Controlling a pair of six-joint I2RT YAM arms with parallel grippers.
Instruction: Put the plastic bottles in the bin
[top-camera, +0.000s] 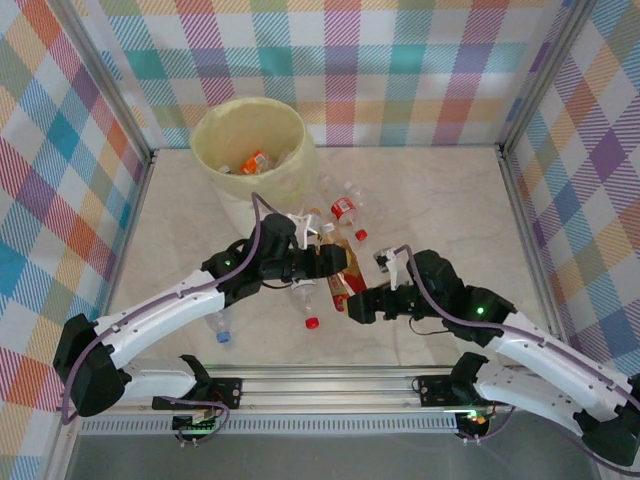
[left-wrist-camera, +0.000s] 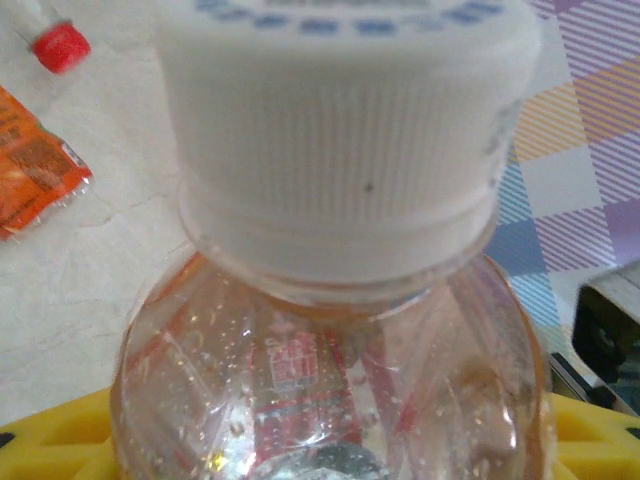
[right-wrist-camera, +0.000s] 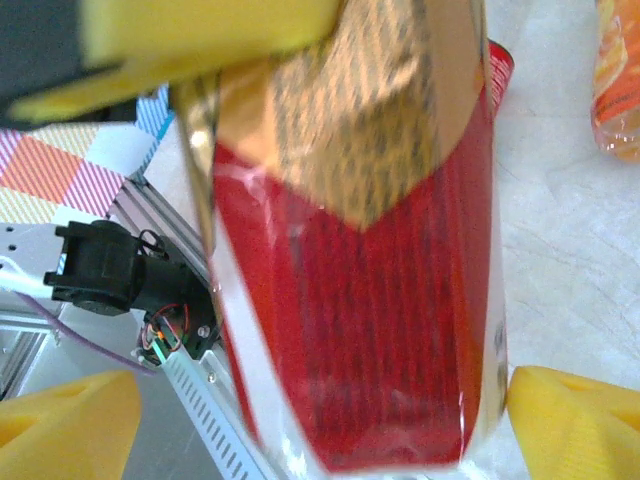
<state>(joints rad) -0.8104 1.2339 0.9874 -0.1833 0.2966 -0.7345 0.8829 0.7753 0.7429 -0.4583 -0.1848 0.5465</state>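
Observation:
The pale-yellow bin (top-camera: 250, 140) stands at the back left with a few plastic bottles (top-camera: 256, 160) inside. My left gripper (top-camera: 338, 262) (left-wrist-camera: 325, 450) is opening around a clear bottle (top-camera: 342, 284) (left-wrist-camera: 330, 380) with a red label and a white cap (left-wrist-camera: 340, 130), held above mid-table. My right gripper (top-camera: 352, 300) (right-wrist-camera: 320, 425) is open around the same bottle's red label (right-wrist-camera: 370, 300). Its yellow pads (right-wrist-camera: 70, 420) stand apart from the label on both sides.
Loose bottles lie on the marble table: a red-capped one (top-camera: 345, 208) behind the grippers, a clear one (top-camera: 303, 300) with a red cap in front, and a blue-capped one (top-camera: 222, 325) near the left arm. Checked walls close in three sides.

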